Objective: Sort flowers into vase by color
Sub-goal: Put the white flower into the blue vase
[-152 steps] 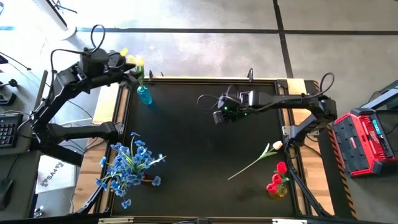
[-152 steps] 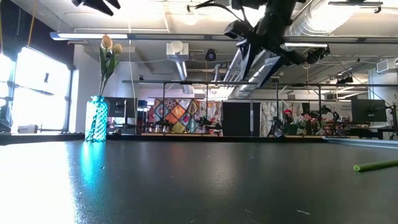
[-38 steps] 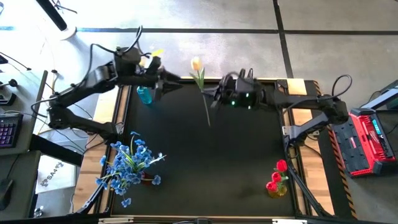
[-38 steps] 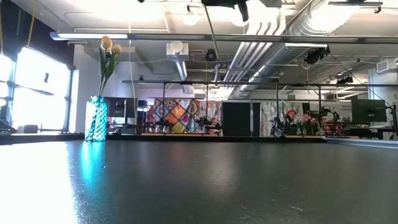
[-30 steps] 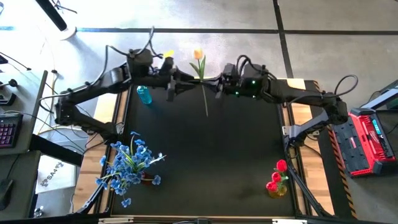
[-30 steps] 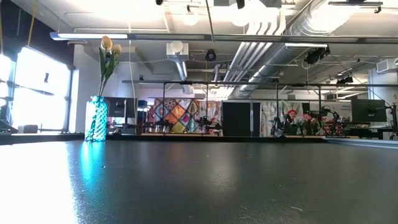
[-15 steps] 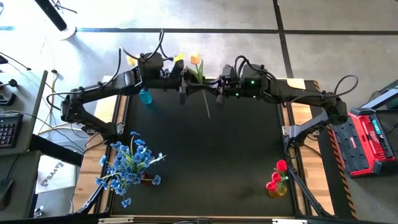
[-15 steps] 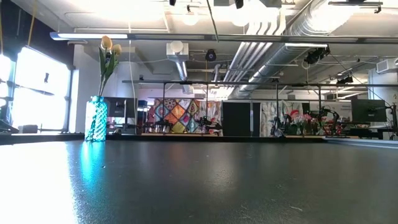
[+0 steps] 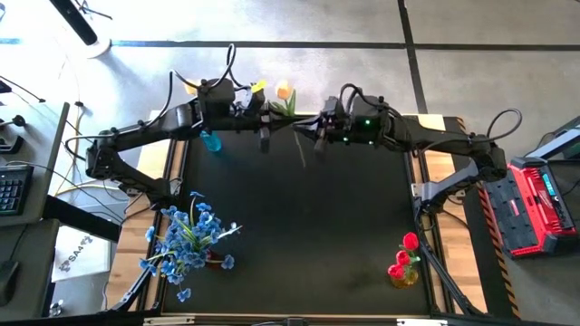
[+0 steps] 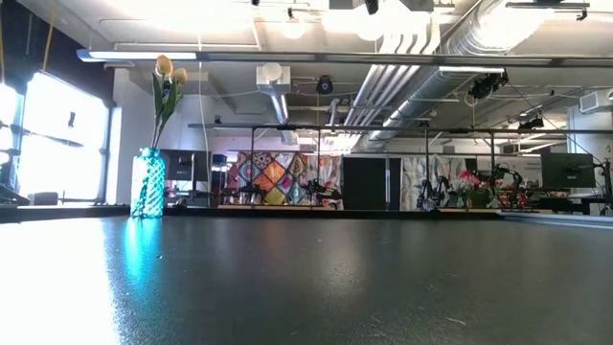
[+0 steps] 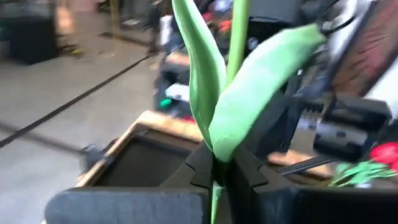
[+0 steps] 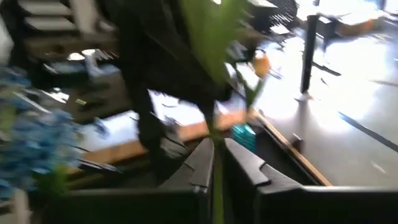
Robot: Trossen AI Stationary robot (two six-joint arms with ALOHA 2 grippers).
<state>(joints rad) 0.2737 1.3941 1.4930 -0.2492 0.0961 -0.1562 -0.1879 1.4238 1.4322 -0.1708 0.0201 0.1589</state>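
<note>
You see matt black tabletop (image 9: 299, 235), faint sheen in low view. Pale wood strips (image 9: 437, 181) at frame's side edges. Teal vase (image 10: 148, 183) glossy, glass-like, upper left. Tulip leaf (image 11: 249, 93) smooth, waxy. Gripper fingers (image 11: 202, 167) matt dark plastic.

2 dark arms (image 9: 145, 131), black looped cables

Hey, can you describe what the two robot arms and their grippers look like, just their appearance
Both arms are dark, nearly black, built of slim jointed segments with black cables looping loosely above them. The right arm's wrist block shows small green lights. The left gripper and the right gripper each end in two dark, flat, tapered fingers on a wide dark bar.
</note>
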